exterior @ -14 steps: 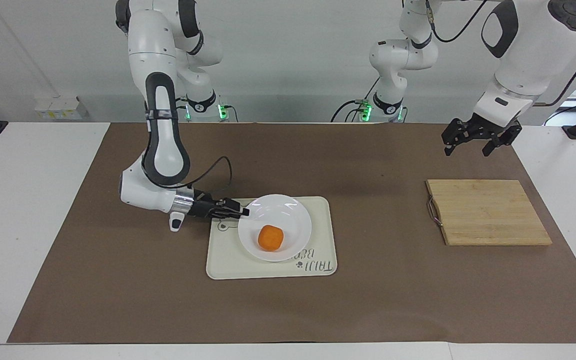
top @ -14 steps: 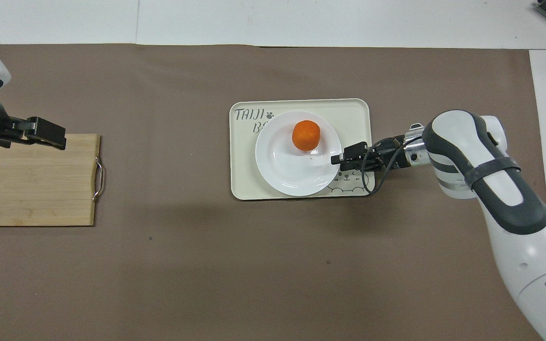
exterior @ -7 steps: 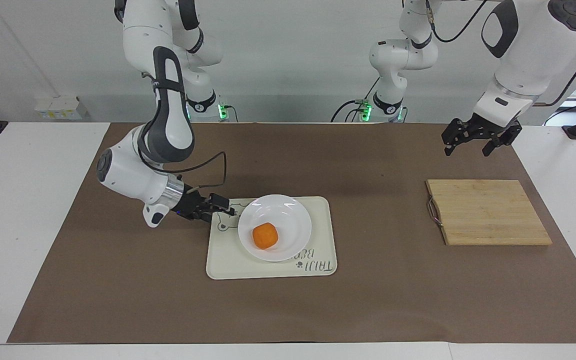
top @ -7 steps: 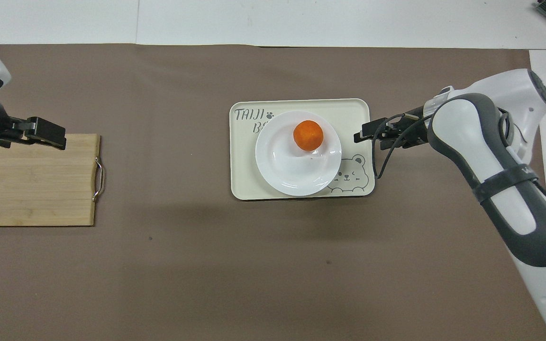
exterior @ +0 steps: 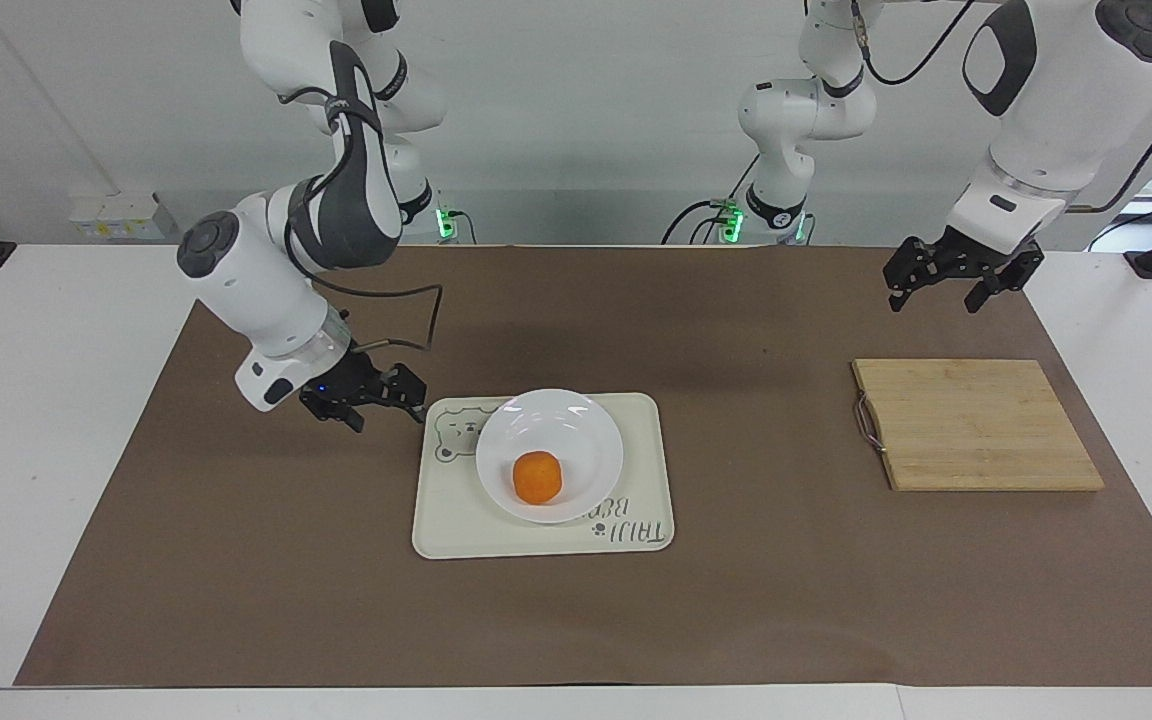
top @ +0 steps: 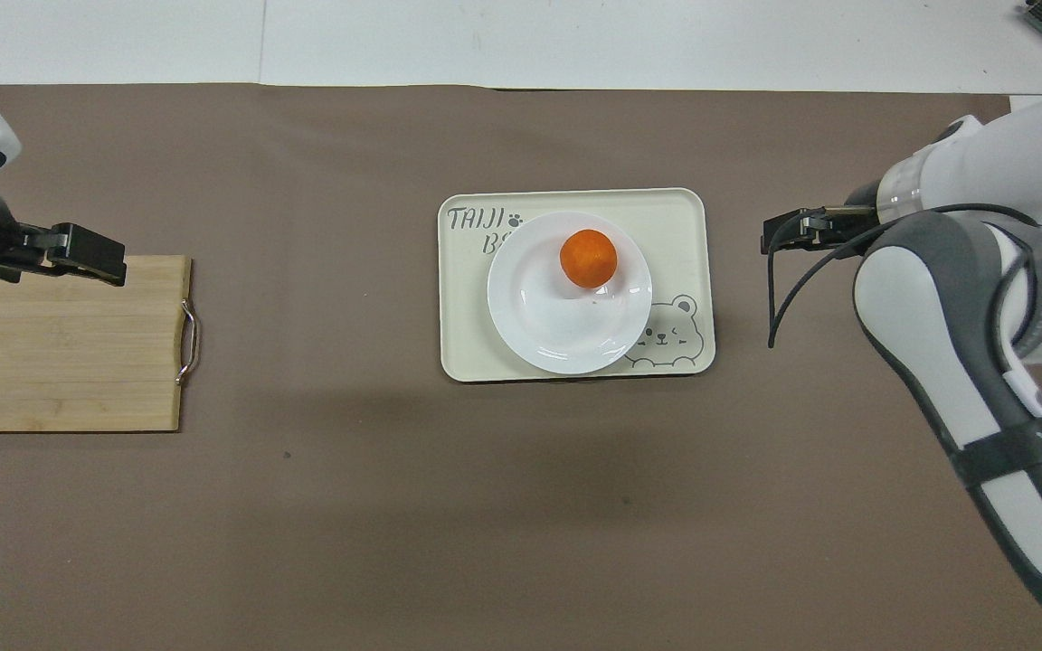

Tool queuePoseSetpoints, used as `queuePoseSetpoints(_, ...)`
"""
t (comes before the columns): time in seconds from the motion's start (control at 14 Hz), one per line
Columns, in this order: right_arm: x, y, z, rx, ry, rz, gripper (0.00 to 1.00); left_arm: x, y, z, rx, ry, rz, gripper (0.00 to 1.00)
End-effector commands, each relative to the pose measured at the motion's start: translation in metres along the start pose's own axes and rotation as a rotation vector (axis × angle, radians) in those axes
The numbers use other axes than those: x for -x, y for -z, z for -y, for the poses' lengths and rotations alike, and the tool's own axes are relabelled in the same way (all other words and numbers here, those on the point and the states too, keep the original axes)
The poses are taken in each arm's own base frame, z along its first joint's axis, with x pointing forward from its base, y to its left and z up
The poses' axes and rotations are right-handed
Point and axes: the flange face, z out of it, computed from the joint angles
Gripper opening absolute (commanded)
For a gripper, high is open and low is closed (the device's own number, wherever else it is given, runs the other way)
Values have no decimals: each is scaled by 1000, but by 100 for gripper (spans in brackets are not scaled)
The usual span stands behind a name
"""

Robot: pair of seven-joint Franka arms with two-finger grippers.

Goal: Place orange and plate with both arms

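Apparently the placing is done: the orange is seen resting in the plate, and the plate is set on the cream tray at mid-desk. Neither is gripped. The right hand is moving up and away from the tray, fingers apart and empty. The left hand is parked over the mat near the wooden board, fingers apart, waiting. Little seems left beyond retreat.

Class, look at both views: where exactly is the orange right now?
The orange lies in the white plate, which sits on the cream tray mid-table, with neither gripper touching it.
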Motion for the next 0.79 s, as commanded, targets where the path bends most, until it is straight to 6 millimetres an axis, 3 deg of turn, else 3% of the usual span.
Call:
queuePoseSetpoints(0.0,21,50,-12,99,-14,-17,100,4,6,1,-17,-2,4,100)
queuePoseSetpoints(0.14,35,85,-27,114,-32,-34,100,4,6,1,-17,-2,4,100)
queuePoseSetpoints(0.5,61,131,-50,176,-51,-34,100,4,6,1,-17,-2,4,100)
queuePoseSetpoints(0.71,88,164,-42,127,-63,-2,100,4,6,1,-17,-4,4,100)
